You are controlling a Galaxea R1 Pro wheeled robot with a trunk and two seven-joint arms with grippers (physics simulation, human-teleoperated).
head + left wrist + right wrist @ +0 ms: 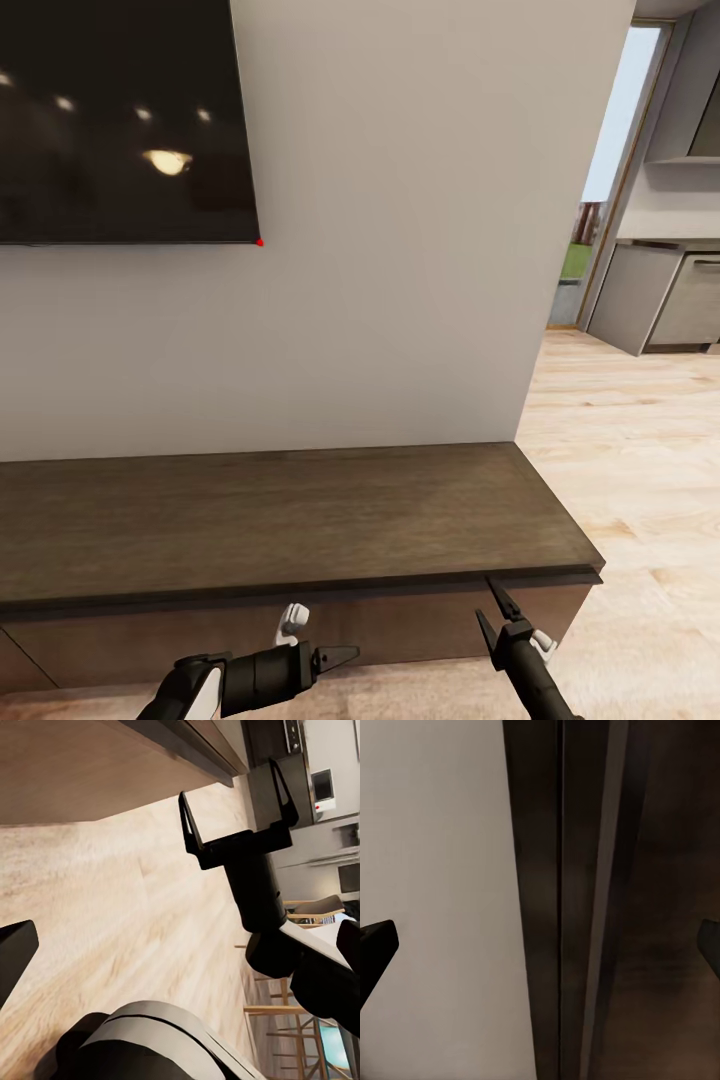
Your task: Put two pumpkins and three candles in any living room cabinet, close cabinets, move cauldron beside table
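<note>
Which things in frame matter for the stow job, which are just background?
Job:
cabinet, drawer fronts shut
left gripper, open, empty
right gripper, open, empty

Background:
TV
wall
wood floor
kitchen counter

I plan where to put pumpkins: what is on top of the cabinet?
Nothing lies on the visible top of the cabinet; its left end runs out of the head view. The closed fronts hide the inside.
</note>
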